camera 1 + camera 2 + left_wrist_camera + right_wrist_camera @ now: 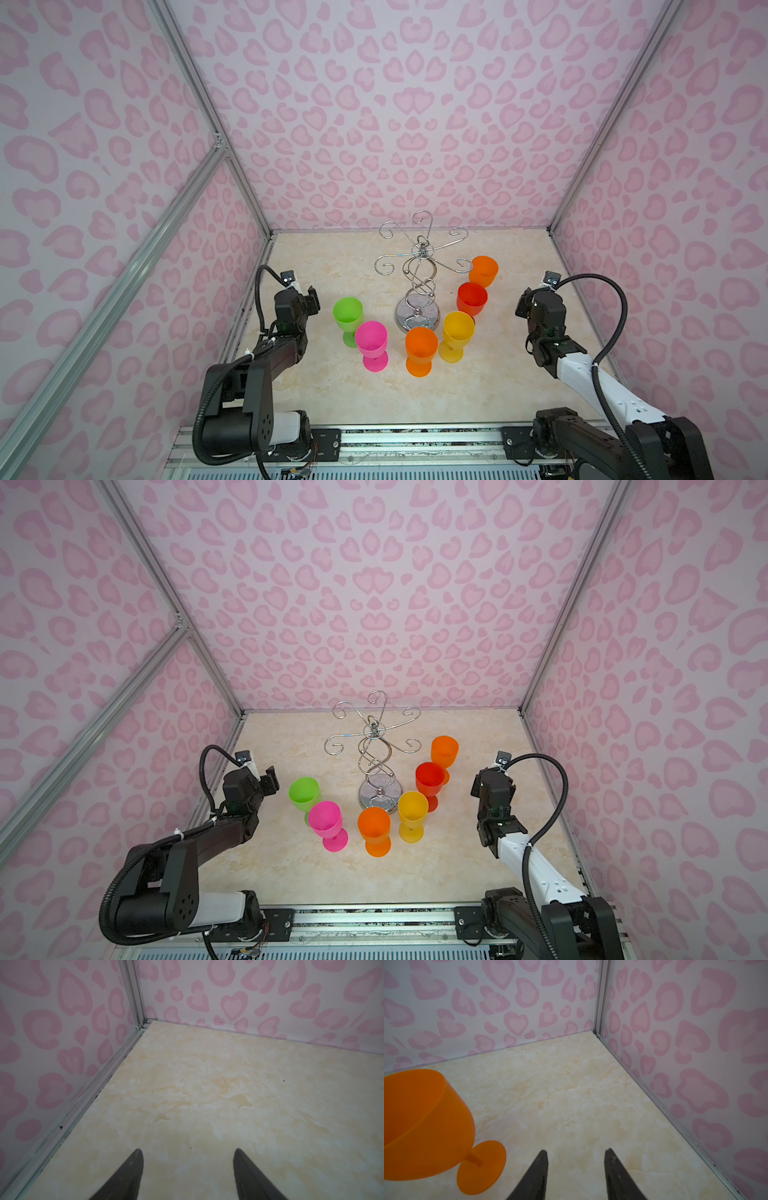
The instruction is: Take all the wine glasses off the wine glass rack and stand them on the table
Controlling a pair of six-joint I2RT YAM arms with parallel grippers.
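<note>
The chrome wine glass rack [419,286] [376,766] stands mid-table in both top views, its curled arms bare. Several coloured plastic wine glasses stand upright on the table around its base: green [348,316], pink [371,338], orange [421,347], yellow [458,330], red [471,299] and a second orange one [483,270]. My left gripper [313,299] [188,1152] hovers left of the green glass, open and holding nothing. My right gripper [521,301] [576,1152] is open and empty, right of the red glass. The far orange glass [425,1126] shows beside it in the right wrist view.
Pink heart-patterned walls with aluminium frame posts [203,104] close in the marble-look table [340,399] on three sides. Both arm bases sit on a rail [415,440] along the front edge. Bare table lies behind the rack and in front of the glasses.
</note>
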